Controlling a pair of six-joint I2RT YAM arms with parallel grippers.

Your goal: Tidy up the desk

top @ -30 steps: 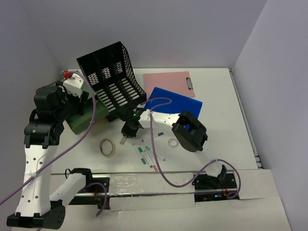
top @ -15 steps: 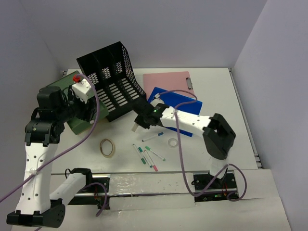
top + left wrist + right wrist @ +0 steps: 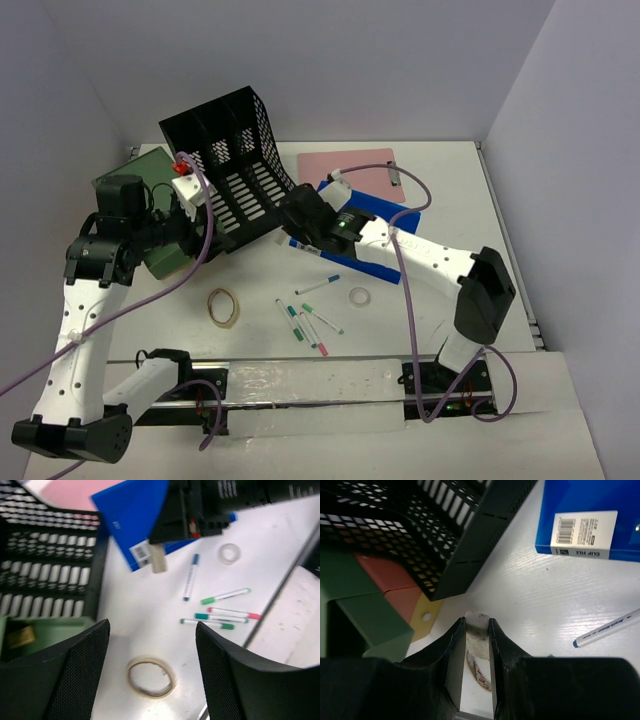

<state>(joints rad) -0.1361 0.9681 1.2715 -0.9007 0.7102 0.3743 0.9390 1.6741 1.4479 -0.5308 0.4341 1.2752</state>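
The desk (image 3: 460, 210) is a white tabletop strewn with stationery. My right gripper (image 3: 477, 630) is shut on a dirty white eraser (image 3: 478, 624) and hovers over the desk just in front of the tipped black mesh file organizer (image 3: 445, 525). From the left wrist view the eraser (image 3: 158, 562) hangs below the right gripper. In the top view the right gripper (image 3: 293, 218) sits at the organizer's (image 3: 235, 165) front corner. My left gripper (image 3: 150, 655) is open and empty, high above a tan tape ring (image 3: 150, 677). From above, the left gripper (image 3: 178, 232) is over the green box (image 3: 150, 215).
A blue clip file (image 3: 385, 225) and pink clipboard (image 3: 350, 170) lie behind the right arm. Several markers (image 3: 310, 322), a blue pen (image 3: 318, 285), a small clear tape roll (image 3: 359, 296) and the tan tape ring (image 3: 223, 306) lie near the front edge.
My right arm has carried the eraser from the desk's middle back toward the black organizer. My left gripper has swung right toward the organizer and opened slightly wider.
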